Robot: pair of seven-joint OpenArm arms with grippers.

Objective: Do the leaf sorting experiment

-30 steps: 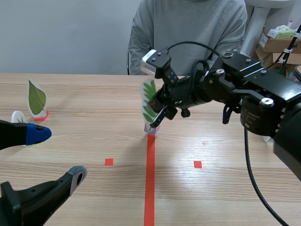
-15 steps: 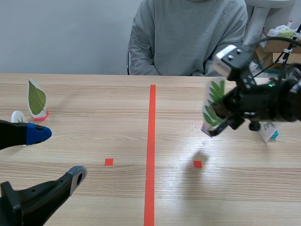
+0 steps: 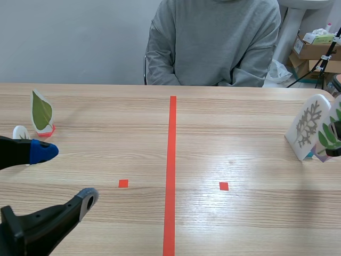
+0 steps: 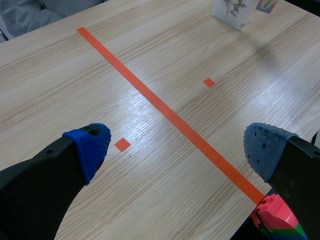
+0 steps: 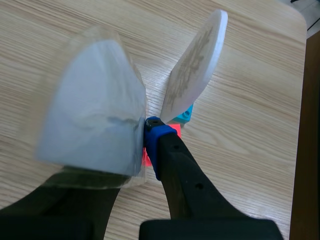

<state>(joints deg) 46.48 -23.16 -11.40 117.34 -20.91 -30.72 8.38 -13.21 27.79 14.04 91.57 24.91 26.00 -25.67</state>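
Leaf-sorting trial, mid-placement: the right gripper [image 5: 143, 144] was clenched on the green-leaf card [image 5: 95, 110], its fingers pinching the card low down near its stand. In the scene view the card [image 3: 331, 133] hung at the picture's right edge, well to the right of the orange-red centre line [image 3: 171, 160]. It was just beside a white card printed with a grey fern-like leaf [image 3: 308, 125], which stood on that same side of the line. The right wrist view showed that fern card [image 5: 195, 70] upright on a blue base just ahead of the gripper, close to the held card, though contact between the two could not be made out.

On the other side of the line, the left gripper [image 3: 66, 176] hung high with its fingers spread and nothing between them. Farther to the left of the line stood an oval-leaf card [image 3: 41, 112] on a red base. A person in a grey sweater [image 3: 213, 42] sat across the table, beyond the line's far end.

The step in hand appeared to be setting the green-leaf card down with the right-hand group. The next move would call for lowering it until its stand sat flat on the wood. Only then should the fingers let go, and the arm would need to draw back without nudging the fern card over.
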